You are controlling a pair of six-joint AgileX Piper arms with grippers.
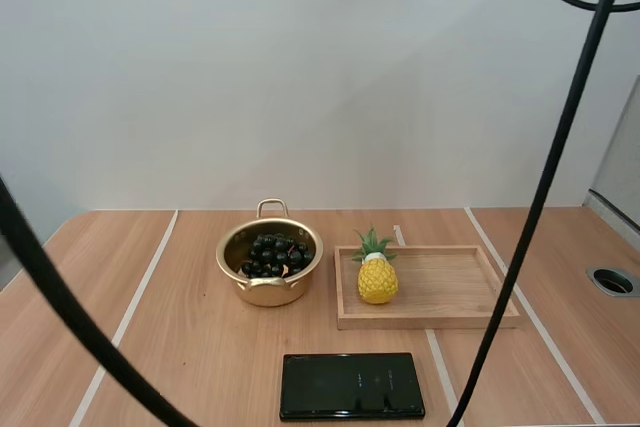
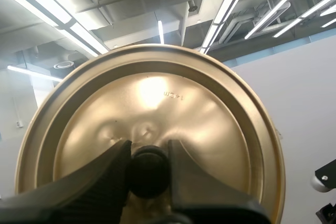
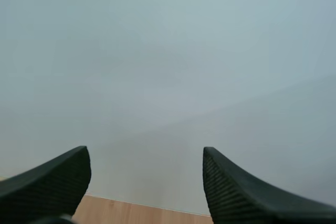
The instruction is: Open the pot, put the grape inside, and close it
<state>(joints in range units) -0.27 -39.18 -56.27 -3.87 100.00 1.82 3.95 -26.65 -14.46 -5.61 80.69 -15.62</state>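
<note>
Wood-grain table (image 1: 200, 367), warm brown with pale stripes running along it, stands before a plain matte wall. On it sits the pot (image 1: 268, 293), round, shiny gold metal, with a thin loop handle at the far rim and another at the near rim. It is open, and the bunch of grapes (image 1: 273, 253), dark, glossy and round, lies inside it.

Just beside the pot is a shallow rectangular wooden tray (image 1: 450, 287) with a raised rim. A small yellow pineapple (image 1: 377, 280) with a knobbly skin and a green leafy crown stands upright in the end of the tray nearest the pot. Nearer the camera lies a flat, glossy black slab (image 1: 351, 385) with rounded corners; the faint marks on it cannot be read.

The left gripper (image 2: 148, 151) is clamped on the round black knob (image 2: 149, 174) of the lid (image 2: 210, 129), one finger on each side. The lid is a golden metal disc with a stepped rim and a slightly dented, brushed face. A small stamped mark sits above the knob, too faint to read.

The right gripper (image 3: 144, 155) has its fingers (image 3: 231, 192) wide apart, their ribbed inner faces turned to each other, with a strip of the wooden table beyond them.
</note>
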